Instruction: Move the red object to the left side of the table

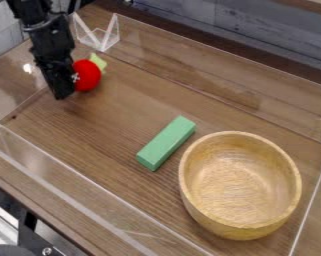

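One small round red toy fruit with a green top is clenched in the one black tool. It is low at the far-left corner of the brown wood-grain counter, near the clear acrylic walls. One green rectangular block and one round wooden bowl lie close together, with a narrow strip of bare wood between.

The arm is reaching down at the left. Its gripper is pointing down, squeezing the red object.
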`<move>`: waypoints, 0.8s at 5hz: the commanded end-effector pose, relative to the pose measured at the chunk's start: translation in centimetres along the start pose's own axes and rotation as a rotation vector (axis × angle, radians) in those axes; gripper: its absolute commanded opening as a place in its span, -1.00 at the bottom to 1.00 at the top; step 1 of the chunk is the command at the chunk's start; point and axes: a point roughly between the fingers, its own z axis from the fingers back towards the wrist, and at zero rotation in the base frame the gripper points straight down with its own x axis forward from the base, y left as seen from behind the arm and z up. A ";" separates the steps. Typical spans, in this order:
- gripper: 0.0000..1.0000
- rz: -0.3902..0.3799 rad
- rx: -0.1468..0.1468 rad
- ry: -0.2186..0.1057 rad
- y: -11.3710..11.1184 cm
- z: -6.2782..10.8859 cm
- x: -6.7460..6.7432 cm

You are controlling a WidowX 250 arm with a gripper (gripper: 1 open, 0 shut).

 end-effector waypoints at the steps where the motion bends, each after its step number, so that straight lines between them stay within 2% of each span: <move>1: -1.00 0.027 0.044 -0.021 -0.2 1.6 0.1; 3: -1.00 0.008 0.020 0.049 0.0 0.4 1.1; 4: -1.00 0.059 0.008 0.070 -1.4 0.0 0.7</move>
